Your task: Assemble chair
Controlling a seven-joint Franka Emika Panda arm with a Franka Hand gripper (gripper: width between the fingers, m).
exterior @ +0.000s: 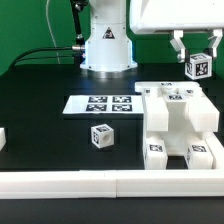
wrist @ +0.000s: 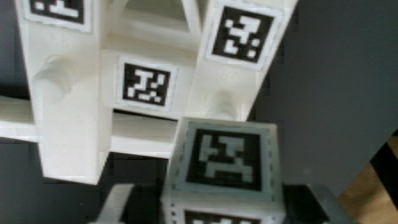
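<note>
My gripper [exterior: 199, 62] is at the exterior view's upper right, above the table. It is shut on a small white tagged chair block [exterior: 199, 67], held well above the chair assembly [exterior: 180, 120]. The assembly is a chunky white body with tags on top and on its front feet, at the exterior view's right. In the wrist view the held block [wrist: 221, 160] fills the near part, between my fingers [wrist: 125, 200], and the tagged assembly [wrist: 143, 90] lies beyond it. Another loose tagged cube [exterior: 101, 136] sits on the black table in the middle.
The marker board [exterior: 100, 104] lies flat at the table's middle. The robot base [exterior: 107, 45] stands behind it. A long white border rail [exterior: 110, 182] runs along the front edge. A white piece [exterior: 2, 139] shows at the exterior view's left edge.
</note>
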